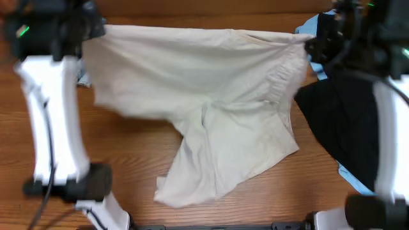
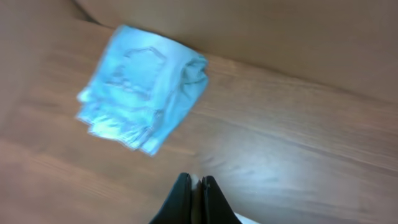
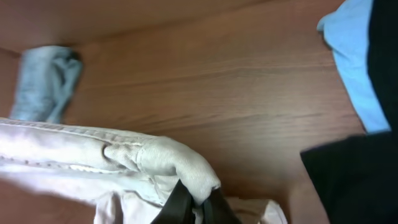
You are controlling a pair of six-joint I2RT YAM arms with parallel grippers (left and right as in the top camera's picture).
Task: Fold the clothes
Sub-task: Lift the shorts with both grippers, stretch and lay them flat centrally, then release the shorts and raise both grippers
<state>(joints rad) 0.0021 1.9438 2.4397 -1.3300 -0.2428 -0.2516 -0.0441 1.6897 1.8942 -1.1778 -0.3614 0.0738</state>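
The beige khaki shorts point(image 1: 204, 96) hang spread between both arms above the table, with one leg stretched to the left gripper and the other drooping toward the front. My left gripper point(image 1: 89, 29) is shut on the hem of one leg; in the left wrist view a sliver of beige cloth sits between its fingers point(image 2: 199, 186). My right gripper point(image 1: 314, 43) is shut on the right end of the waistband point(image 3: 155, 158), with its fingers point(image 3: 198, 202) pinching the cloth. Folded faded denim shorts point(image 2: 143, 87) lie on the wood at the back left and show in the right wrist view point(image 3: 46, 84).
A black garment point(image 1: 345, 121) lies at the right over a sky-blue garment point(image 1: 354, 179), which also shows in the right wrist view point(image 3: 354, 62). The white arm links point(image 1: 54, 121) stand at the left and right. Bare wooden table point(image 1: 128, 160) lies in front.
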